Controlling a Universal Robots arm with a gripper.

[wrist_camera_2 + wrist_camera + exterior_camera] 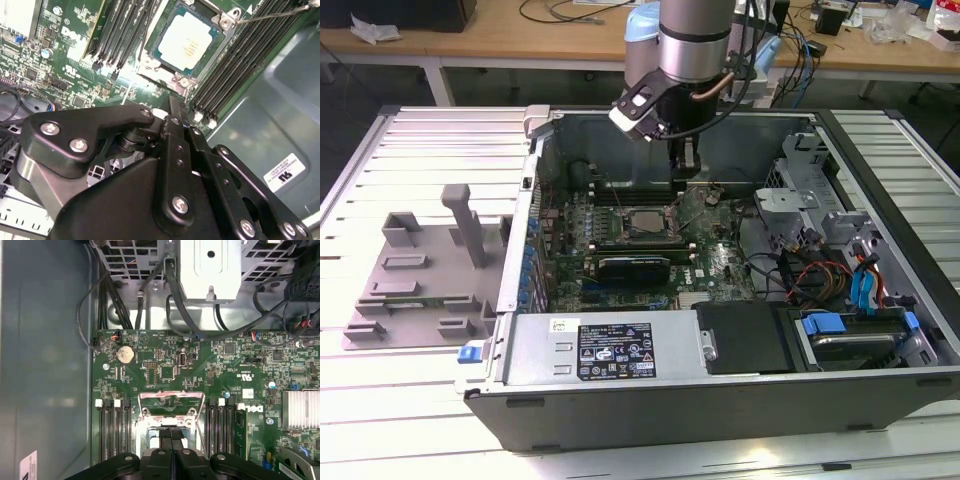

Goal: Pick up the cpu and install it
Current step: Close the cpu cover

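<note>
A black label covers the power supply, a white sticker sits on the case wall beside the motherboard, and white lettering is printed on the motherboard itself. The cpu lies flat in the motherboard's socket, silver top uncovered. The hand hangs above the motherboard just beside that socket, clear of the cpu, fingers drawn together on nothing.
</note>
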